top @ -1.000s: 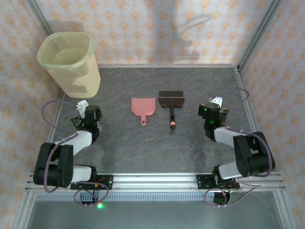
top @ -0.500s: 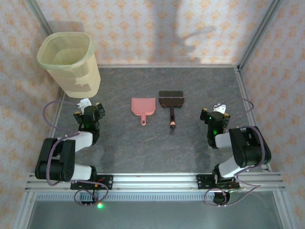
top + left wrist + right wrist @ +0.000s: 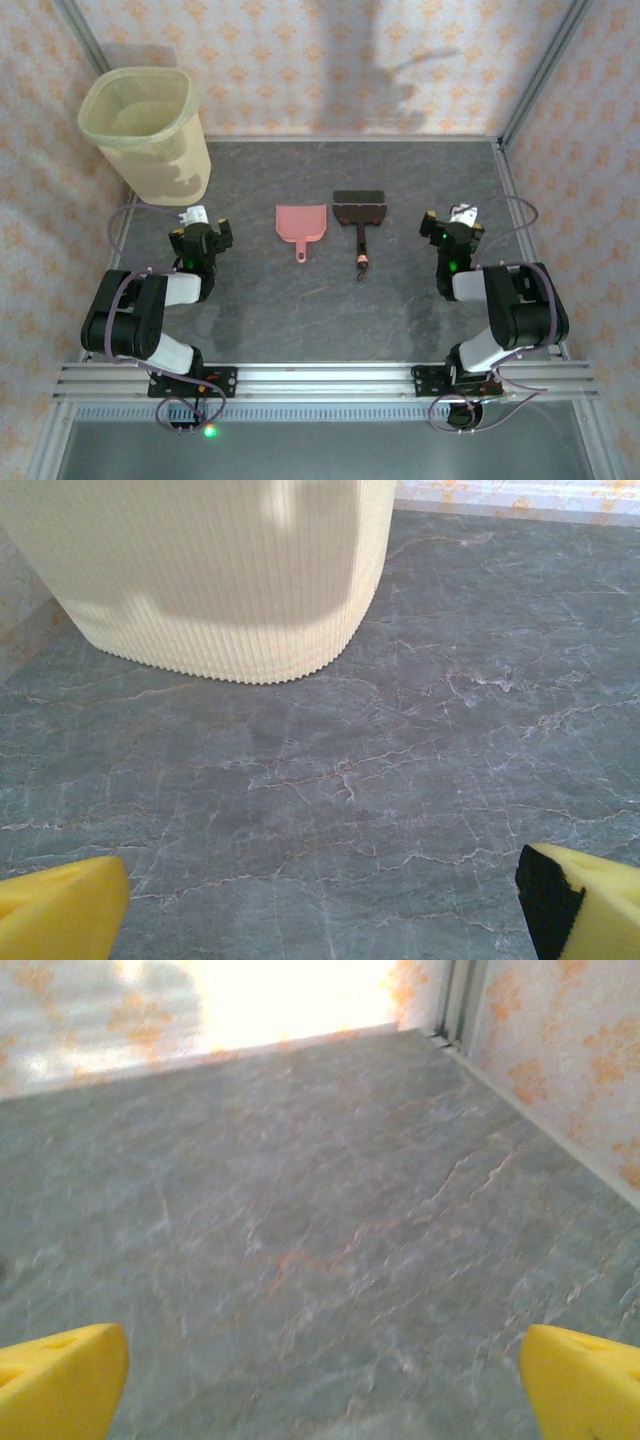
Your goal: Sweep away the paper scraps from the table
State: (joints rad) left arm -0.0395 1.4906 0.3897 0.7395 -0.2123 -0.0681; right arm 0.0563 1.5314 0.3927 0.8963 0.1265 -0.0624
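Matt veined stone on counter (image 3: 400,780); ribbed cream plastic on bin (image 3: 220,580); smooth pink plastic on dustpan (image 3: 300,222); bare metal on rails (image 3: 330,375).

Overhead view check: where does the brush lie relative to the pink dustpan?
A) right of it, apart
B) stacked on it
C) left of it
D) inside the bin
A: the brush lies flat on the table to the right of the pink dustpan, with a gap between them.

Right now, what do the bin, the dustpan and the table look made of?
Bin: probably matte cream plastic, by its fine ribbed wall. Dustpan: likely smooth pink plastic, one moulded piece. Table: grey veined stone look, possibly laminate.
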